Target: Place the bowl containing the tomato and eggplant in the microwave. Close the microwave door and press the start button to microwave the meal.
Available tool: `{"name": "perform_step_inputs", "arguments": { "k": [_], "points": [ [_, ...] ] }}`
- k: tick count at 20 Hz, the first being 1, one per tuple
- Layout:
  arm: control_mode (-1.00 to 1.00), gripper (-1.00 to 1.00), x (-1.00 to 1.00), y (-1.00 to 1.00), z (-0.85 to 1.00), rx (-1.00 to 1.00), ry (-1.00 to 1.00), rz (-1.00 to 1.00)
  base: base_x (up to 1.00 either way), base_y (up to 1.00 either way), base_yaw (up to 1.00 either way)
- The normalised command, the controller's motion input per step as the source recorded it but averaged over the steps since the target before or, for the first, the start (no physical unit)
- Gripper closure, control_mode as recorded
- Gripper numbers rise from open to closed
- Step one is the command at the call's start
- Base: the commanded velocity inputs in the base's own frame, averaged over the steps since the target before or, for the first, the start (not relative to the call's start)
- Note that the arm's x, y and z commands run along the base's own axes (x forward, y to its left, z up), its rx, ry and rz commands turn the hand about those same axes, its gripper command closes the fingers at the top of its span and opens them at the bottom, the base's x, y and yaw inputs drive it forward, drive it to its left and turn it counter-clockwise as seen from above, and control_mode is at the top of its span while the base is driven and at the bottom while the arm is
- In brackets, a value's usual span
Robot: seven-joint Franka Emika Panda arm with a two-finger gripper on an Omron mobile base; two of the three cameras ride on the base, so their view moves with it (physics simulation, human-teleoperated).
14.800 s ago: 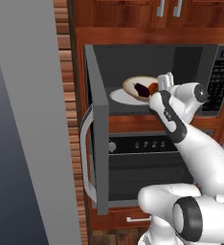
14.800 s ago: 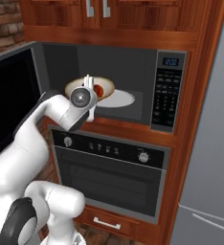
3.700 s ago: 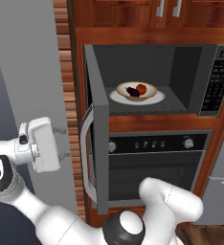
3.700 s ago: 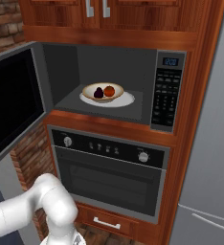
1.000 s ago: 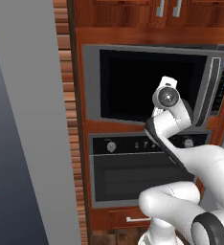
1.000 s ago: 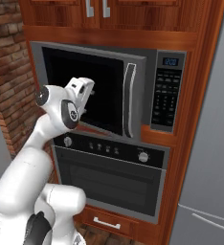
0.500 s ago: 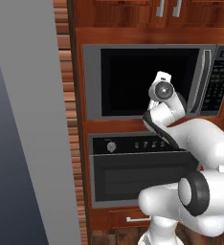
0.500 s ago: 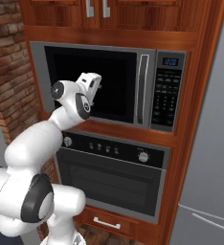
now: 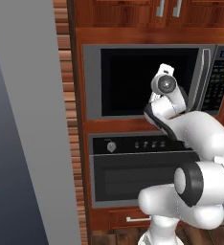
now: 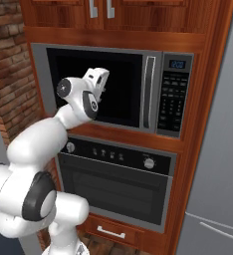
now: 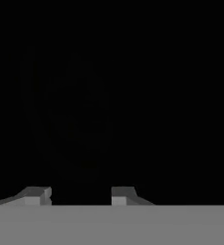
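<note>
Two base views show the microwave w/ its door shut flush against the front; black window faces out, curved silver handle upright along the door's right edge, just beside the keypad. Small blue display sits at top of keypad panel. Bowl, tomato, eggplant: hidden behind the dark window, position cannot be told.

Arm rises in front of the oven, elbow bent, wrist raised to door height. Gripper points at the window, left of the handle and well left of the keypad. Contact w/ the glass cannot be told from either base view.

Hand view: near-black surface ahead, approx. all dark; gripper w/ two fingertips at bottom edge, a gap between them, nothing seen in the gap. Jaws part-way apart; whether released or clenched cannot be told.

Oven below microwave: door shut, knobs on its control strip. Wood cabinets above. Brick wall at left in right base view; grey fridge at right.
</note>
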Motion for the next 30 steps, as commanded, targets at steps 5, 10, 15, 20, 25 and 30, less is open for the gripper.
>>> {"name": "perform_step_inputs", "arguments": {
  "k": [5,10,15,20,25,30],
  "points": [
    [-1.00,-1.00,-0.61,-0.05,0.01,0.00,-0.07,0.04,0.00,0.00,0.00],
    [-1.00,-1.00,-0.95,-0.20,0.24,0.00,-0.16,0.02,0.00,0.00,0.00],
    [-1.00,-1.00,-0.81,-0.43,0.52,0.00,-0.08,0.06,0.00,0.00,0.00],
    [-1.00,-1.00,-0.78,-0.69,0.28,0.00,0.01,0.06,0.00,0.00,0.00],
    [-1.00,-1.00,-0.57,-0.77,0.06,-0.01,0.05,0.08,0.00,0.00,0.00],
    [-1.00,-1.00,-0.31,-0.60,0.00,-0.04,0.12,0.12,0.00,0.00,0.00]
  ]
}}
